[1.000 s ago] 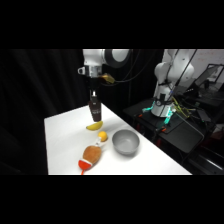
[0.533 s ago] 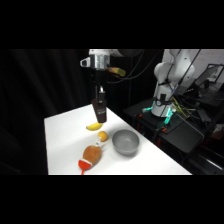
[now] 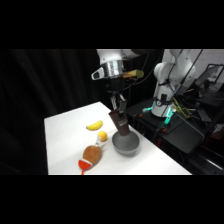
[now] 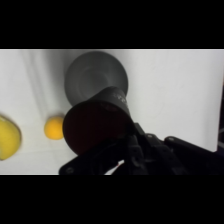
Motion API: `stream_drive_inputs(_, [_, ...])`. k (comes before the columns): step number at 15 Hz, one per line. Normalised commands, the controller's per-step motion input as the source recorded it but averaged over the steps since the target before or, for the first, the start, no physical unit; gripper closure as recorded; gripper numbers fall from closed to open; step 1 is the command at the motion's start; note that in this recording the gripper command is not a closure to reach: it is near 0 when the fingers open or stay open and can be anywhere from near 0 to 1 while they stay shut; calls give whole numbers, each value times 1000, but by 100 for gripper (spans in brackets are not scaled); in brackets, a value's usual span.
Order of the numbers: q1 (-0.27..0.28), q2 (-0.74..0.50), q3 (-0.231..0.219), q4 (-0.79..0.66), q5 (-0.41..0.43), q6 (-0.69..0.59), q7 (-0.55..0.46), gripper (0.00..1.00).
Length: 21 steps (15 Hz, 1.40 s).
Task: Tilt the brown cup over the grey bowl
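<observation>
The brown cup [image 3: 120,123] hangs tilted in the air, its lower end just above the grey bowl [image 3: 126,144]. My gripper [image 3: 117,106] comes down from above and is shut on the cup. In the wrist view the brown cup [image 4: 95,125] fills the middle, its dark open mouth facing the camera. The grey bowl [image 4: 95,77] lies right behind it on the white table. My gripper [image 4: 131,142] clasps the cup's side from the bottom of that picture. The bowl's inside looks empty.
A yellow banana [image 3: 94,125] and a small orange ball [image 3: 102,135] lie left of the bowl. A brown-and-red plush toy [image 3: 91,156] sits at the front left. Dark equipment with a teal light [image 3: 167,111] stands beyond the table's right edge [image 3: 160,150].
The arm has carried the cup to the right, from over the banana to over the bowl. The cup now leans instead of hanging upright.
</observation>
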Motion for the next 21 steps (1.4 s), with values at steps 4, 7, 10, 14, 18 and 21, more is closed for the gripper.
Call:
stream_drive_inputs(4, [-54, 144, -131, 235, 514, -613, -668, 11])
stream_drive_inputs(7, [-130, 325, -100, 383, 399, -692, -535, 11])
stream_drive_inputs(10, [-176, 392, -55, 459, 343, -735, -432, 13])
stream_drive_inputs(14, [-193, 481, -17, 528, 313, -759, -259, 15])
stream_drive_inputs(18, [-168, 460, 12, 512, 297, -640, -50, 18])
stream_drive_inputs(21, [-105, 318, 27, 400, 228, -425, 63, 18])
